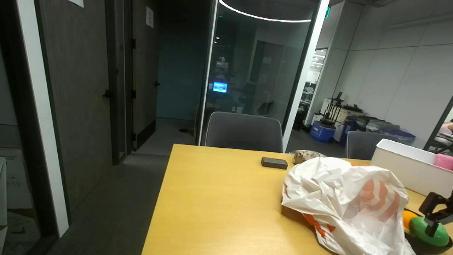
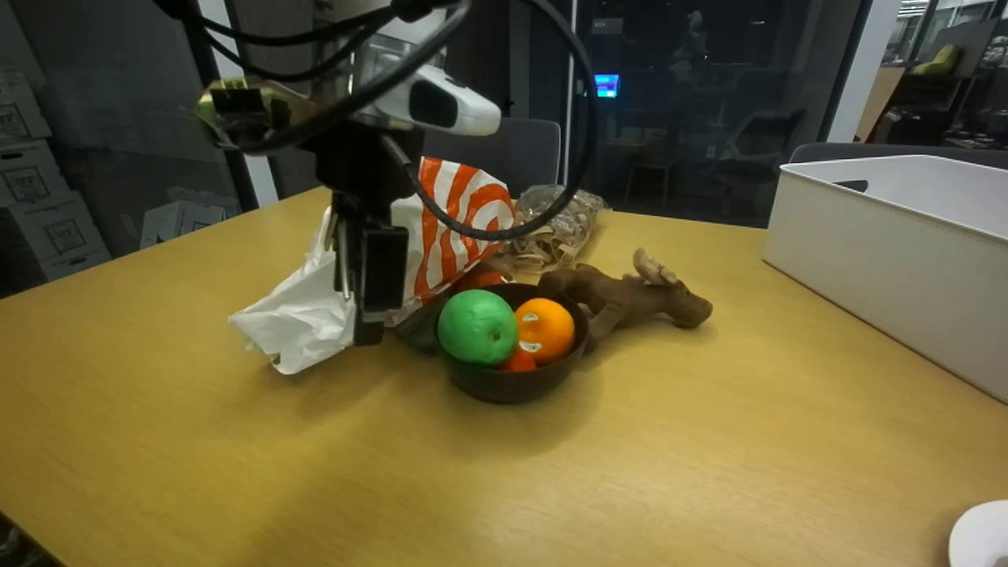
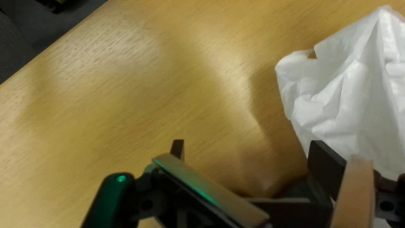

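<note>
My gripper (image 3: pixel 252 153) is open in the wrist view, its two dark fingertips wide apart with nothing held between them. It hangs above the table beside a crumpled white bag with orange stripes (image 2: pixel 465 228), which also shows in the wrist view (image 3: pixel 345 95) and in an exterior view (image 1: pixel 339 198). In an exterior view the gripper (image 2: pixel 374 315) is left of a dark bowl (image 2: pixel 508 386). The bowl holds a green fruit (image 2: pixel 476 329), an orange (image 2: pixel 545 327) and a red-orange item (image 2: pixel 520 361). A brown moose toy (image 2: pixel 630 303) lies behind the bowl. Whether a finger touches the bag I cannot tell.
A white bin (image 2: pixel 882 236) stands on the table, also in an exterior view (image 1: pixel 407 168). A clear bag of tan pieces (image 2: pixel 555 224) and a dark block (image 1: pixel 274 163) lie near the far edge. A white round item (image 2: pixel 980 535) is at the front corner. Chairs (image 1: pixel 244 131) stand behind.
</note>
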`<act>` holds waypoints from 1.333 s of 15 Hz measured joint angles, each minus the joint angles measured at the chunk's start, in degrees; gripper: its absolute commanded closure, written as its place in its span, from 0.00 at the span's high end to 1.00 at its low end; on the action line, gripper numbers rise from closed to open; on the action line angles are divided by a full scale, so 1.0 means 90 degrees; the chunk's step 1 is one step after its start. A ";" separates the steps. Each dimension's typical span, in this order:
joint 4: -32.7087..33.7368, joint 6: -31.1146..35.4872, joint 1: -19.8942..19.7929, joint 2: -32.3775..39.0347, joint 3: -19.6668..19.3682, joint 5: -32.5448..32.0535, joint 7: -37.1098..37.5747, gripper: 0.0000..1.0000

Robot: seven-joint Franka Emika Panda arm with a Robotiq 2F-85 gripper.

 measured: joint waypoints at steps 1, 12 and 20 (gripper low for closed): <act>-0.0004 0.0261 -0.0059 0.0000 -0.0038 -0.0003 0.0002 1.00; -0.0125 0.2358 -0.0267 0.0531 0.0252 -0.1850 0.1316 1.00; -0.0085 0.2912 -0.0226 0.1182 0.0429 -0.2659 0.2590 0.58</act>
